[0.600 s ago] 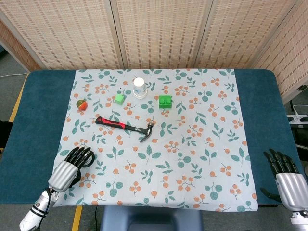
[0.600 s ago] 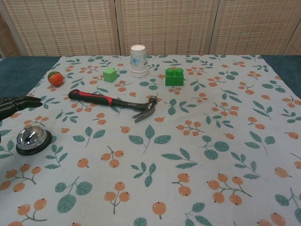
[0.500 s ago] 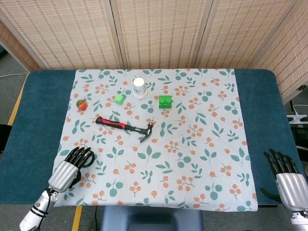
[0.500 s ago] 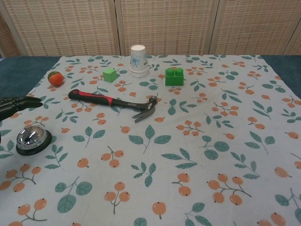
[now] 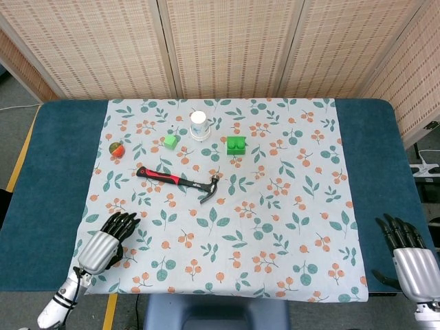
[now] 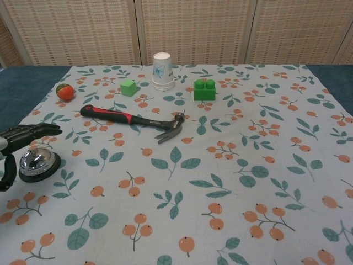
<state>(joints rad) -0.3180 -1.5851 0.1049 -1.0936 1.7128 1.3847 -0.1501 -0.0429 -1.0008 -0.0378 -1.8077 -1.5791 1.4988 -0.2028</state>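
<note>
My left hand (image 5: 104, 242) hangs over the near left corner of the floral cloth (image 5: 289, 206), its dark fingers (image 6: 30, 131) stretched out and apart. In the chest view a silver call bell (image 6: 37, 162) on a black base sits just below and beside those fingers; whether they touch it I cannot tell. The hand hides the bell in the head view. My right hand (image 5: 409, 254) rests off the cloth on the blue table at the near right, fingers spread, holding nothing.
A red-and-black claw hammer (image 5: 180, 181) lies mid-left on the cloth. Behind it stand an upside-down paper cup (image 5: 199, 126), a small green cube (image 5: 171, 141), a green brick (image 5: 236, 146) and an orange-green ball (image 5: 117, 148). Wicker screens (image 5: 227, 41) close the back.
My left hand has shifted right and nearer, so its fingers now reach further over the bell. The right hand and the objects have stayed put.
</note>
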